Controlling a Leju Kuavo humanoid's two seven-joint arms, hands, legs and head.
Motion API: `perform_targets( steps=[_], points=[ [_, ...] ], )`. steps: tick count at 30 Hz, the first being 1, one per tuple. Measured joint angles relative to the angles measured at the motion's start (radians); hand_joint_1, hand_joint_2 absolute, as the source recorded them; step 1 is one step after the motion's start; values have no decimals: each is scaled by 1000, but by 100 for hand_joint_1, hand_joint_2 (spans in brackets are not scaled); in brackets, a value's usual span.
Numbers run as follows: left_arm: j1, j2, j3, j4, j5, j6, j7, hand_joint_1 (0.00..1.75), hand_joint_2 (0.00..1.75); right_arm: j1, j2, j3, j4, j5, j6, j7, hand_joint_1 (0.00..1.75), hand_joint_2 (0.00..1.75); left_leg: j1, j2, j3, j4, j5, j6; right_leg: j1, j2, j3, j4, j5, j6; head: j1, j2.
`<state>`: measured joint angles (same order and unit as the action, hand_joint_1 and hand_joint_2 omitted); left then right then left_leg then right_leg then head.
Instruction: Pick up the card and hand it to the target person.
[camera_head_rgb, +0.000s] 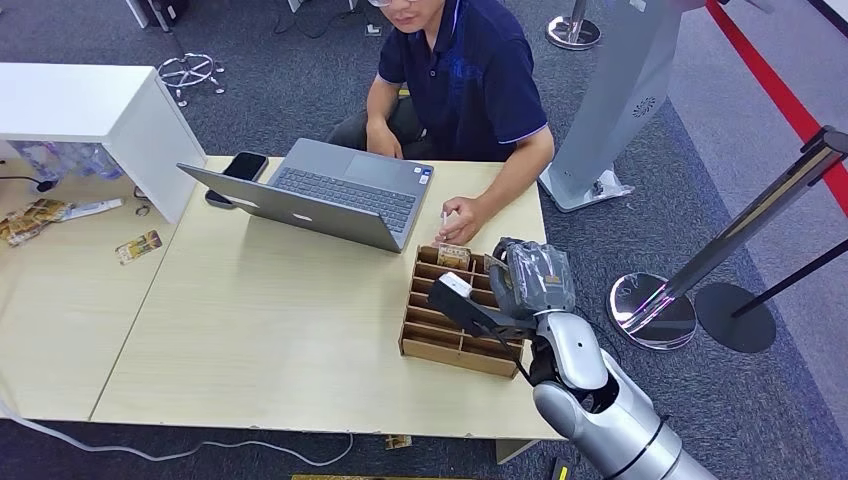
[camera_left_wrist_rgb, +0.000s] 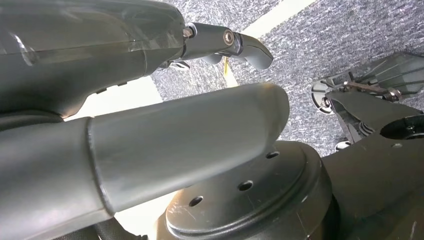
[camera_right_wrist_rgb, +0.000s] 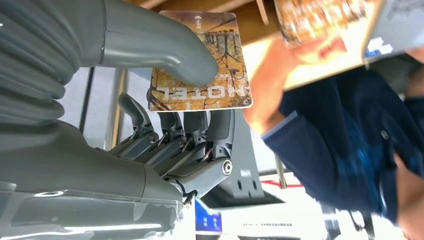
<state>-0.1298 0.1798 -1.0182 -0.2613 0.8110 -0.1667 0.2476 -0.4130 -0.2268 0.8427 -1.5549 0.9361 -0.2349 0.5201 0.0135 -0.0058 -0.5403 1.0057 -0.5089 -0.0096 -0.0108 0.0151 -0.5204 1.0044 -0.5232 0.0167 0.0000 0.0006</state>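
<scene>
A card (camera_right_wrist_rgb: 225, 75) printed with brown trees and the word HOTEL is pinched between the thumb (camera_right_wrist_rgb: 160, 50) and the dark fingers of my right hand (camera_right_wrist_rgb: 165, 135). In the head view my right hand (camera_head_rgb: 530, 280) hovers over the far right end of a wooden slotted card box (camera_head_rgb: 450, 345). The person (camera_head_rgb: 470, 80) in a dark blue shirt sits across the table, with one hand (camera_head_rgb: 460, 215) resting just beyond the box. Another card (camera_head_rgb: 453, 255) stands in the box's far slot. My left hand (camera_left_wrist_rgb: 150, 150) hangs low with its fingers apart and nothing in it.
An open grey laptop (camera_head_rgb: 330, 195) and a phone (camera_head_rgb: 245, 165) lie in front of the person. A white cabinet (camera_head_rgb: 90, 105) stands at the far left, with loose cards (camera_head_rgb: 138, 245) near it. Stanchion bases (camera_head_rgb: 652, 310) and a white kiosk (camera_head_rgb: 610, 100) stand to the right.
</scene>
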Motion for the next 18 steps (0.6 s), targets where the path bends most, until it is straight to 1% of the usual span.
perform_targets(
  steps=[5,11,15,18],
  points=[
    [0,0,0,0,0,1,0,0,0,-4,-6,0,-55,61,-28,4,147,175,0,0,0,0,0,0,0,0,0,0,0,0,0,0],
    [0,0,0,0,0,1,0,0,0,-5,-10,0,-97,68,-31,6,147,175,0,0,0,0,0,0,0,0,0,0,0,0,0,0],
    [0,0,0,0,-1,1,0,0,0,-5,-15,0,-112,76,-36,6,154,175,0,0,0,0,0,0,0,0,0,0,0,0,0,0],
    [0,0,0,0,-6,2,0,0,0,-9,-15,0,-123,114,-73,4,152,175,0,0,0,0,0,0,0,0,0,0,0,0,0,0]
  ],
)
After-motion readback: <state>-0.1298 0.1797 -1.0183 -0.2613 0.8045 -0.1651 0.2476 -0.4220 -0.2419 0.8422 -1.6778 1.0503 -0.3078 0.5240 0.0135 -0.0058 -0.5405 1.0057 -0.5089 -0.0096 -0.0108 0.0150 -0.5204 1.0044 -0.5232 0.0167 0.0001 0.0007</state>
